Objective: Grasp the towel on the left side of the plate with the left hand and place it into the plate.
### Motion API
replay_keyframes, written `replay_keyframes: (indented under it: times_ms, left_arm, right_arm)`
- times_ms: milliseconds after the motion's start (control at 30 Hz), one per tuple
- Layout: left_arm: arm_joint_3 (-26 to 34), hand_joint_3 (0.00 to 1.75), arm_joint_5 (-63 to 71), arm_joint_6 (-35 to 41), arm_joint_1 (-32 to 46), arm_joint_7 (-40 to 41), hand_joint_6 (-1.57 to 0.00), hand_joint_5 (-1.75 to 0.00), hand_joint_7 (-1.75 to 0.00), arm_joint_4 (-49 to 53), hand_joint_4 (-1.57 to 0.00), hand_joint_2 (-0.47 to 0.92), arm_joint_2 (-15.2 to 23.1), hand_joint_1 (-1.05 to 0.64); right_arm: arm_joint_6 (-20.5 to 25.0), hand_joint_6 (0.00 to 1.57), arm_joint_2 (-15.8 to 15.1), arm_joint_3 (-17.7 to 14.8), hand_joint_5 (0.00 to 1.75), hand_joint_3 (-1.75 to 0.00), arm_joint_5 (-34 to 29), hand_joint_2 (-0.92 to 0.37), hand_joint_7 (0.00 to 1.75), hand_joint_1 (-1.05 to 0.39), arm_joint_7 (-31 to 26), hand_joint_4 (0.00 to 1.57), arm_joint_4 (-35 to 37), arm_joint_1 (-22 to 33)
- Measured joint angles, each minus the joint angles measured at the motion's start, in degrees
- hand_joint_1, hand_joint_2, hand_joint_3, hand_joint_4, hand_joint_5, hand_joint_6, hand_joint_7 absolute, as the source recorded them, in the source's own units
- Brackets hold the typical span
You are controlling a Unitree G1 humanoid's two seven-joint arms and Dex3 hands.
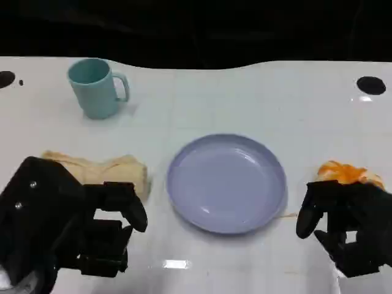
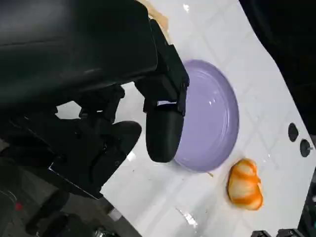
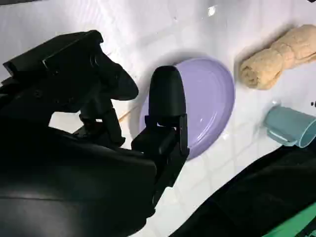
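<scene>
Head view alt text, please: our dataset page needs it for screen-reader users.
A white table holds an empty lavender plate at centre, with a rolled tan towel lying to its left, untouched. The robot's black left hand hovers nearly closed in front of the towel; its right hand sits by an orange object, and a teal mug stands far left.

Glossy white table [image 1: 257, 92], glare spots, perhaps dark backdrop behind

The left robot hand [image 1: 92, 229] sits low at the near left of the desk [image 1: 245, 98], holding nothing, its fingers [image 1: 125, 205] nearly closed and reaching forward and to the right. The right robot hand [image 1: 346, 223] sits at the near right, also holding nothing, with its fingers [image 1: 309, 211] apart and curved downward.
</scene>
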Motion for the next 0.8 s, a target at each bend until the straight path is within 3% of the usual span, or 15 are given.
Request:
replay_keyframes:
  times_ms: [800]
  left_arm:
    - [0.01,1.32,-0.03,-0.06,-0.05,0.00,-0.74,-1.75,-1.65,0.07,-0.83,0.49,0.14,-0.02]
  right_arm:
    - [0.49,0.70,0.00,0.34,1.75,-1.10,-0.04,-0.55,1.44,0.02,0.00,0.73,-0.39,-0.12]
